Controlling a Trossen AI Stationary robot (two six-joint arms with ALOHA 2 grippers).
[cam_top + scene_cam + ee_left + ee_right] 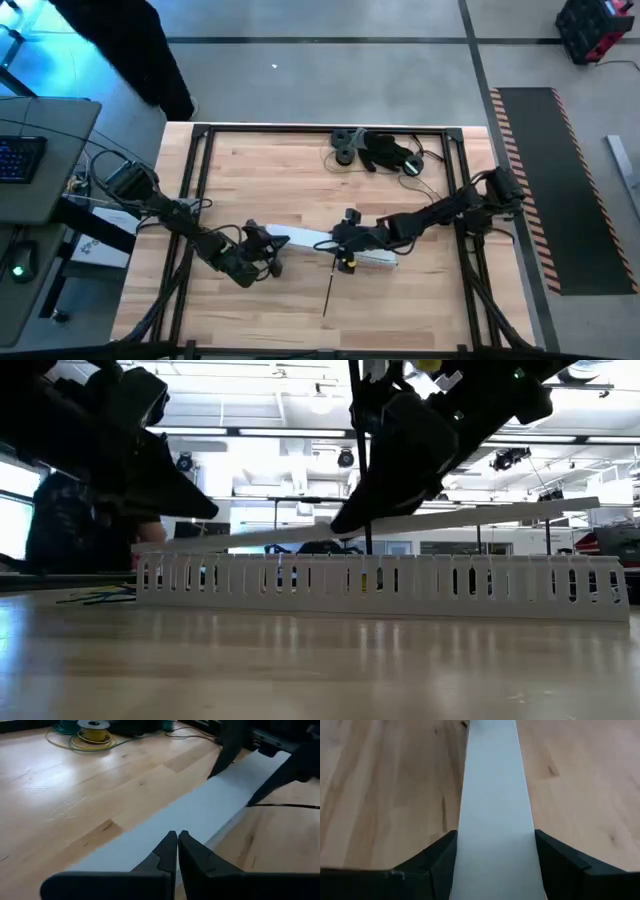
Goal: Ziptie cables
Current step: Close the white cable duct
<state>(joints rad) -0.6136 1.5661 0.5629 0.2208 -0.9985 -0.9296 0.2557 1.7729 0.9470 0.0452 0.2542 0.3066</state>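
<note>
Both arms work at table centre on a white flat strip (300, 238) held just above a slotted white channel (380, 586). The low view shows the strip tilted, the right arm's end higher.

Left gripper (177, 851): fingers pressed together at the strip's near end, about 8 o'clock from centre; whether they pinch its edge, cannot tell. Right gripper (495, 851): fingers spread, clasping the strip across its width, about 4 o'clock.

Cables (95, 598): thin wires seem to lie on the table (420, 290) beyond the channel's end in the low view; not yet bundled. Spools and dark clutter (375, 150) at 12 o'clock. Thin dark stick (327, 293) at 6 o'clock.

Judgement: level the strip and keep both ends moving together, or it will twist.
</note>
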